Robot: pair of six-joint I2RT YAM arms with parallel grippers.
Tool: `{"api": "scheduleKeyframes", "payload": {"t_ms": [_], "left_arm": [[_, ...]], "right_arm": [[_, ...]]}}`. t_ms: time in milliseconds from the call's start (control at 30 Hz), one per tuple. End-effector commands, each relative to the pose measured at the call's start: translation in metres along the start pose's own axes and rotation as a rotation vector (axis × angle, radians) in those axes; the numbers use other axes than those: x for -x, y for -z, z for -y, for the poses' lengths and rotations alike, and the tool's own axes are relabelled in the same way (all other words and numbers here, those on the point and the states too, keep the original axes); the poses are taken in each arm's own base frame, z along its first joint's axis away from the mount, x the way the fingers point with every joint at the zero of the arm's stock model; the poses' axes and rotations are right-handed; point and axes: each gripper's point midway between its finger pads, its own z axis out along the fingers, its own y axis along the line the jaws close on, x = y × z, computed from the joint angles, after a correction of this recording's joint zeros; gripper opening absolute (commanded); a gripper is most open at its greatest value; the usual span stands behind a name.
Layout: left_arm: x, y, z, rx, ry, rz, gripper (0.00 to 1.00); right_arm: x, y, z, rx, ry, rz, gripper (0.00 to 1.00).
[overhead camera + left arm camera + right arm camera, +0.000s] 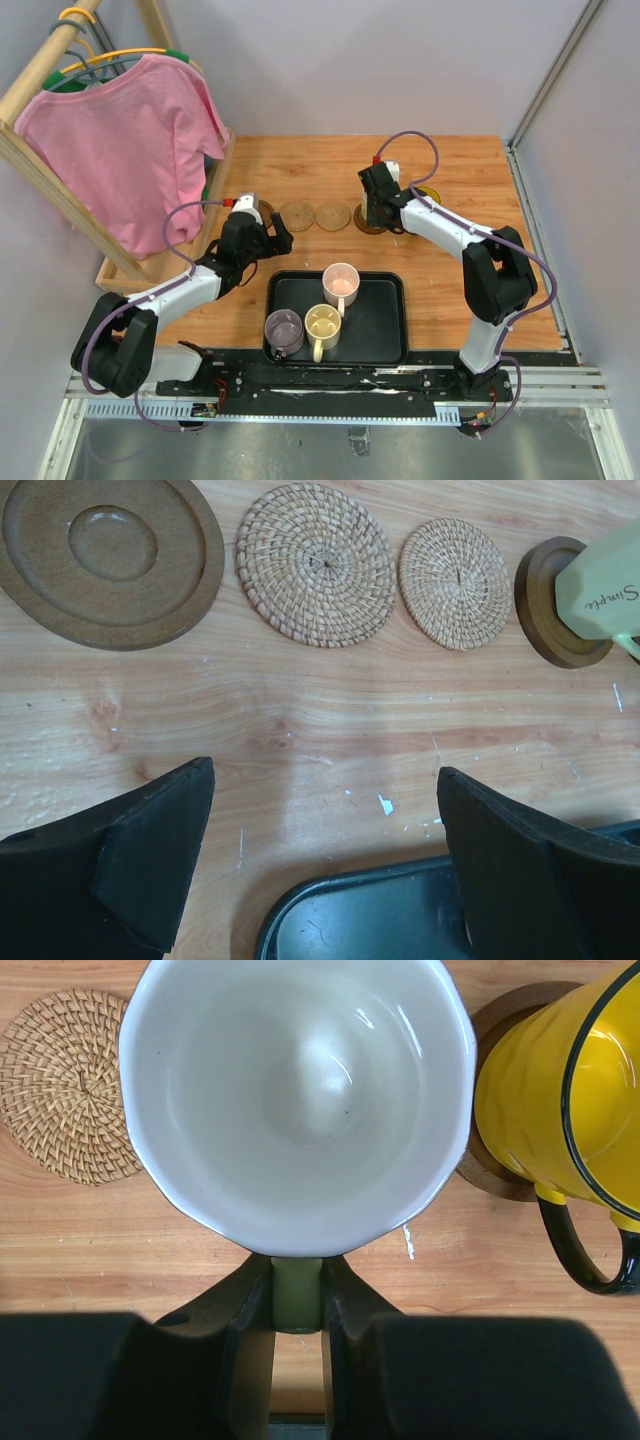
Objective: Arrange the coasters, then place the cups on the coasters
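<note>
beyond the far left corner of the black tray (380, 320), the left gripper (325, 865) hung over bare table with its jaws spread wide, grasping nothing. just past it, farther from the tray, lay a dark wooden coaster (110, 555). to its right lay 2 woven coasters (315, 562) in a row, not touching each other. right of these, beyond the tray's far edge, the right gripper (297, 1300) was clenched on the handle of the pale green cup (300, 1100). the cup was at a dark coaster (545, 605); whether its base rested there could not be told. farther right, the yellow cup (540, 1090) sat on the last coaster (497, 1175). inside the tray stood a purple cup (283, 330), a cream-yellow cup (324, 323) and a pink cup (341, 284).
</note>
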Motion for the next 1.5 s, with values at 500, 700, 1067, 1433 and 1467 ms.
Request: {"api": "scheduleKeyframes", "payload": {"t_ms": [500, 700, 1067, 1433, 1467], "left_arm": [[-0.002, -0.001, 0.004, -0.016, 0.008, 0.006, 0.97], [-0.002, -0.001, 0.005, -0.022, 0.004, 0.006, 0.97], [0.009, 0.008, 0.024, -0.123, -0.041, 0.027, 0.99], [-0.002, 0.030, 0.067, -0.300, -0.123, -0.016, 1.00], [-0.005, 0.032, 0.071, -0.308, -0.137, -0.023, 1.00]], "right_arm": [[-0.008, 0.014, -0.002, 0.009, 0.024, -0.009, 0.51], [-0.015, 0.020, -0.006, 0.022, 0.029, -0.016, 0.53], [-0.012, 0.079, -0.007, 0.073, 0.036, 0.103, 0.64], [-0.061, 0.122, -0.006, 0.152, 0.090, 0.112, 0.76], [-0.065, 0.125, -0.007, 0.166, 0.084, 0.111, 0.77]]}}
